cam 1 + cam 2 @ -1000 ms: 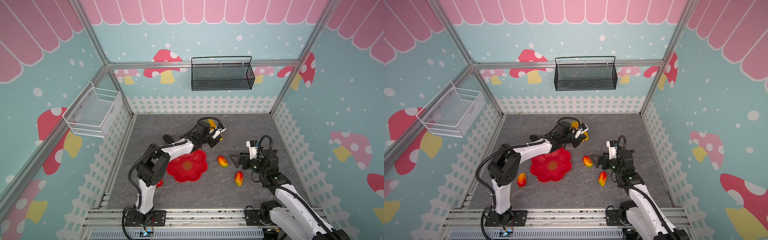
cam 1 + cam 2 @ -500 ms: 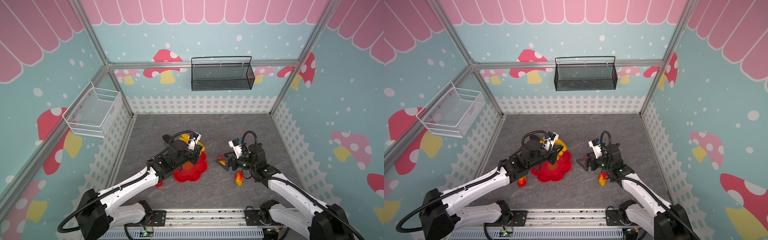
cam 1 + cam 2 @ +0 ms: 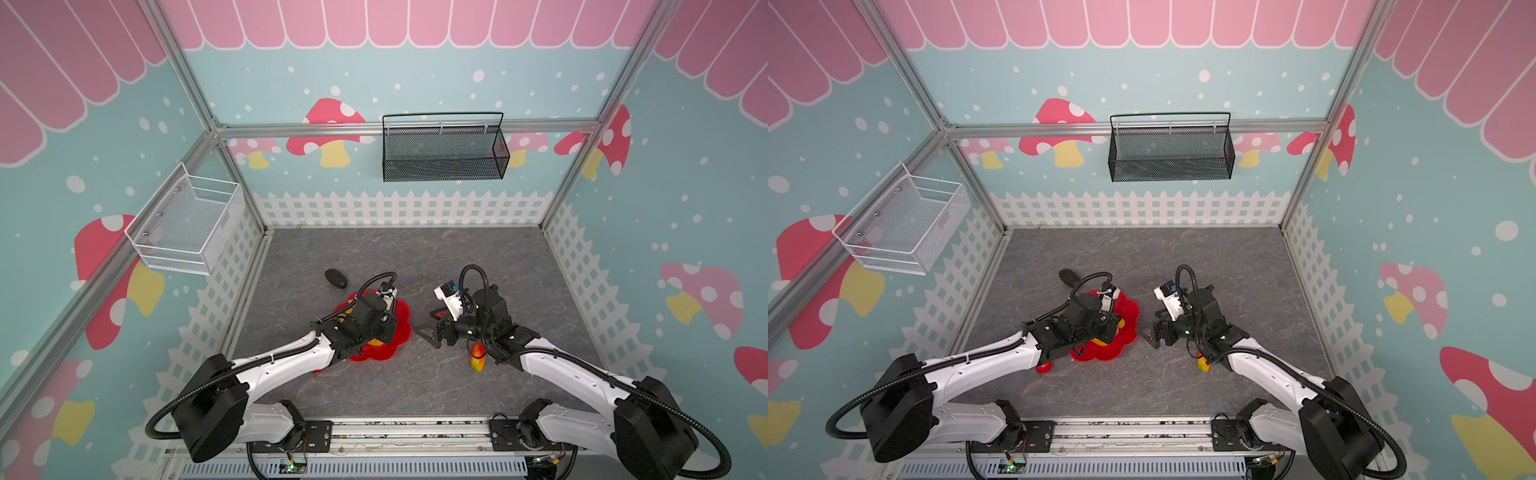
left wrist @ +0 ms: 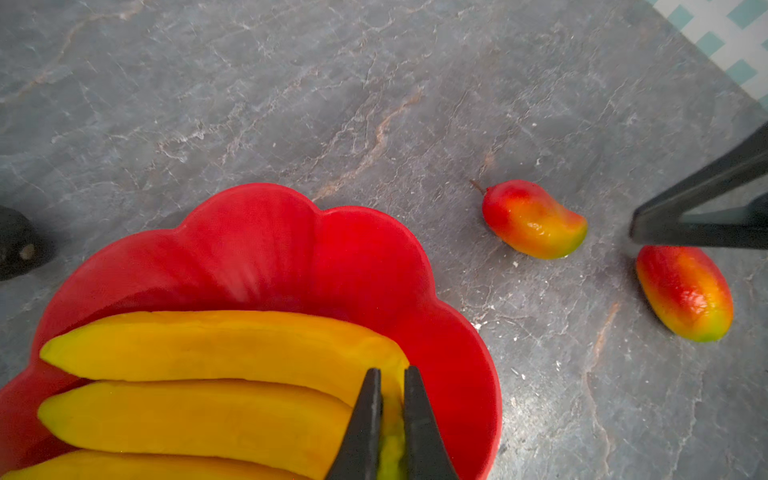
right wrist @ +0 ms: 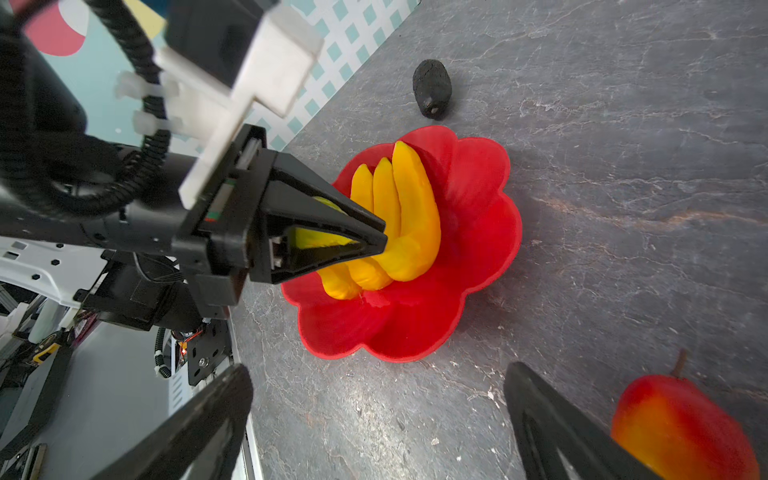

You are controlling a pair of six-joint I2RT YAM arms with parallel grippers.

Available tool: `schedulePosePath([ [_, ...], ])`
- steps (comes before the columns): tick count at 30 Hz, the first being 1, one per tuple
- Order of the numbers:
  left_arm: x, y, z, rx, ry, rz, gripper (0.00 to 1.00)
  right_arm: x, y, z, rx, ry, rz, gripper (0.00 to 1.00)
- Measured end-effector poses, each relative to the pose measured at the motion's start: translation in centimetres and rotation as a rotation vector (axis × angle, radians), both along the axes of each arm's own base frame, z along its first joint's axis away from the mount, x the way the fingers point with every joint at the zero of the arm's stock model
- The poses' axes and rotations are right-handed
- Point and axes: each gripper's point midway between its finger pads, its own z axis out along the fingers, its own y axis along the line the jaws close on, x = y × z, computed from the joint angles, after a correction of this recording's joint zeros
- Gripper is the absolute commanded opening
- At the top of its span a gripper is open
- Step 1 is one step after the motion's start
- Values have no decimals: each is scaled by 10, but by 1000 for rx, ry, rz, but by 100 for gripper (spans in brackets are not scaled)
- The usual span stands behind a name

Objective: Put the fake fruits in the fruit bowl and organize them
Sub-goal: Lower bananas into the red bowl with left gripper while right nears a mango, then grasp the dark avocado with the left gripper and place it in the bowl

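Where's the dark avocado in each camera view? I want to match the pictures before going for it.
In a top view: avocado on the grey floor, beyond the red bowl's far left rim.
In a top view: again just beyond that rim.
Left wrist: cut by the frame edge, across the bowl from the mangoes.
Right wrist: whole, beyond the bananas' tips, apart from the bowl.
Shared landmark: the red bowl.
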Motion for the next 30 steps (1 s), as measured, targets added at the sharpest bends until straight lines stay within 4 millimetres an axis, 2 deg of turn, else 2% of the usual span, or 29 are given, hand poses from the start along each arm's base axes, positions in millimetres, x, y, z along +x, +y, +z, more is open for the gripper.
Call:
schedulePosePath([
  [3,2,-2,-5,4,12,5,13,1,0,-1,-4,1,-4,98],
  [9,3,-7,1,-26,19,5,47,3,0,-6,-15,9,-9,98],
  [11,3,-7,8,-40,5,6,55,3,0,-7,-17,8,-8,98],
  [14,6,-5,31,-66,-40,21,65,3,0,-9,-25,8,-6,98],
  [16,15,0,57,-82,-95,58,68,6,3,-10,-41,5,-1,98],
  [19,44,25,94,-112,-153,181,68,15,15,1,-60,-29,18,98],
  [22,95,81,116,-143,-158,410,68,26,34,20,-71,-92,46,98],
  [23,114,103,116,-146,-145,491,67,29,42,27,-74,-116,58,98],
  [25,146,140,102,-137,-96,623,66,32,55,36,-80,-150,79,98],
  [27,174,172,69,-118,-9,730,65,33,69,40,-89,-175,104,98],
  [28,181,181,53,-108,28,762,65,32,75,41,-92,-181,115,98],
  [30,190,198,7,-73,139,824,66,27,84,36,-103,-182,139,98],
])
